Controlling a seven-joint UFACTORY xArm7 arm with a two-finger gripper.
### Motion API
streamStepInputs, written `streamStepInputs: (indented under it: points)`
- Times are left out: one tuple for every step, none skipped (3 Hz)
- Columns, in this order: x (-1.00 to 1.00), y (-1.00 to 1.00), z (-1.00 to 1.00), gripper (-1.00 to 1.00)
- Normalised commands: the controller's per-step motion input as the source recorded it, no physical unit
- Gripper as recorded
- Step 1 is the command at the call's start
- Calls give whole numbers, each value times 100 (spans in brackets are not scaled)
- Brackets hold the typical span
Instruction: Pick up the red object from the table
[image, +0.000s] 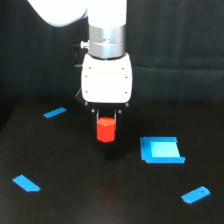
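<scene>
A: How many pieces do you count?

B: One red object (105, 130) and four blue pieces. The red one sits between the fingers of the gripper (106, 123), clamped there, near the middle of the table (75, 200). Whether it is touching the surface, I cannot tell.

A: And the blue ones?

B: A thin blue strip (54, 112) toward the far edge on the exterior view's left; a flat blue slab (26, 183) near the front left corner; a blue square piece (161, 150) toward the right edge; a rounded blue piece (195, 194) by the front right corner.

A: One arm only?

B: One, white, coming down from above.
</scene>
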Motion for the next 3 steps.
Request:
streamStepInputs:
  points:
    - [-25, 6, 97, -100]
    - [-10, 5, 95, -99]
    - [-10, 16, 100, -96]
